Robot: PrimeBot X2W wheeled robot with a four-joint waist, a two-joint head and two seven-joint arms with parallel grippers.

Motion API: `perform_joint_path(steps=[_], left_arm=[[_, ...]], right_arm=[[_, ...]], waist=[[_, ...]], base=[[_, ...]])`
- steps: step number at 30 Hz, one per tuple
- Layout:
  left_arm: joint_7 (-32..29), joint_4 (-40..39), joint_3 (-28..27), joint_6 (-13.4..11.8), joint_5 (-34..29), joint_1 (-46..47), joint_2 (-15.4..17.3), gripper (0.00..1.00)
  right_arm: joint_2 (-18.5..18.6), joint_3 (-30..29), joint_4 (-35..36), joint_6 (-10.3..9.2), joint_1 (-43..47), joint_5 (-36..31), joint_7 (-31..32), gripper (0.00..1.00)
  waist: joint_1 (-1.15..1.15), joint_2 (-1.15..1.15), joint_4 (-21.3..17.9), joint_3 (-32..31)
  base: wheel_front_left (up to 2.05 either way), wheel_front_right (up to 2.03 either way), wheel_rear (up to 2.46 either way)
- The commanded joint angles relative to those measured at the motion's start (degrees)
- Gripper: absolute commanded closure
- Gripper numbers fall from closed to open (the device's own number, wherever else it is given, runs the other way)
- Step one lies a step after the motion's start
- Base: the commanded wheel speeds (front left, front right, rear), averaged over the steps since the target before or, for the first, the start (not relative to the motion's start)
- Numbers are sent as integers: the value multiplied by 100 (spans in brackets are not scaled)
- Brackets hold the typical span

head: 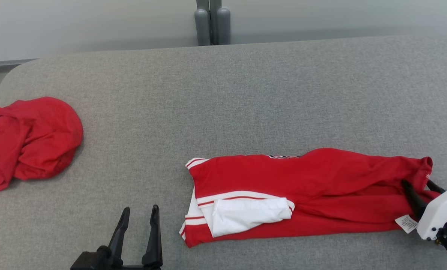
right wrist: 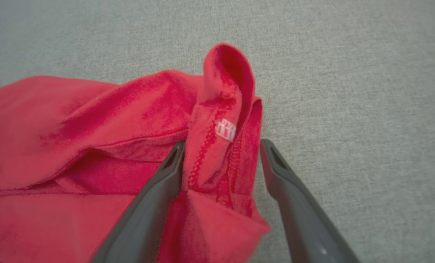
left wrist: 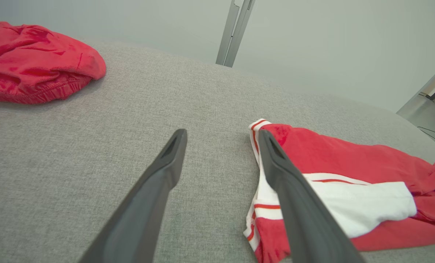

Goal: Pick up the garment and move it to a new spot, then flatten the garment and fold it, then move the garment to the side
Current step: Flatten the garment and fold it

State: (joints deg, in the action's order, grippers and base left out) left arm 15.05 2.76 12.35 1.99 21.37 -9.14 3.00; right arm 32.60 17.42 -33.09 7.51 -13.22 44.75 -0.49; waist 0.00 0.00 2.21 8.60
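Observation:
The garment (head: 306,187) is a red shirt with white, red-striped sleeves, folded into a long band across the grey surface, a white sleeve lying on top at its left end. My left gripper (head: 139,215) stands open just left of that end, fingers apart over bare fabric (left wrist: 221,137). My right gripper (head: 418,183) is open at the garment's right end. In the right wrist view the raised red hem fold (right wrist: 224,124) stands between its spread fingers (right wrist: 221,146), which do not pinch it.
A second, crumpled red garment (head: 28,138) lies at the far left of the grey upholstered surface (head: 246,93). A grey post (head: 212,22) rises behind the back edge. A white care label (head: 406,224) sticks out near my right wrist.

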Motion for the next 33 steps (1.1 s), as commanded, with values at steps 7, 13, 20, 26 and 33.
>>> perform_joint_path(steps=[7,13,20,26,33], left_arm=[[16,39,-70,2,149,-100,-10,0],[16,68,-62,35,153,-117,-11,0],[16,123,-6,26,246,-113,-10,0],[16,172,-16,28,317,-146,-9,0],[15,181,-94,83,392,-82,-7,0]], right_arm=[[-363,-233,-583,-6,-62,-358,532,0],[-532,-319,-651,-7,-48,-347,1036,0],[-576,-359,-393,-3,127,26,1416,100],[-9,-878,-445,-29,82,287,1401,100],[1085,-1751,-689,-7,147,331,1436,100]], waist=[[0,0,87,-4],[0,0,137,37],[0,0,239,26],[0,0,345,-11],[0,0,482,95]], base=[[0,0,0],[0,0,0],[0,0,0],[0,0,0],[0,0,0]])
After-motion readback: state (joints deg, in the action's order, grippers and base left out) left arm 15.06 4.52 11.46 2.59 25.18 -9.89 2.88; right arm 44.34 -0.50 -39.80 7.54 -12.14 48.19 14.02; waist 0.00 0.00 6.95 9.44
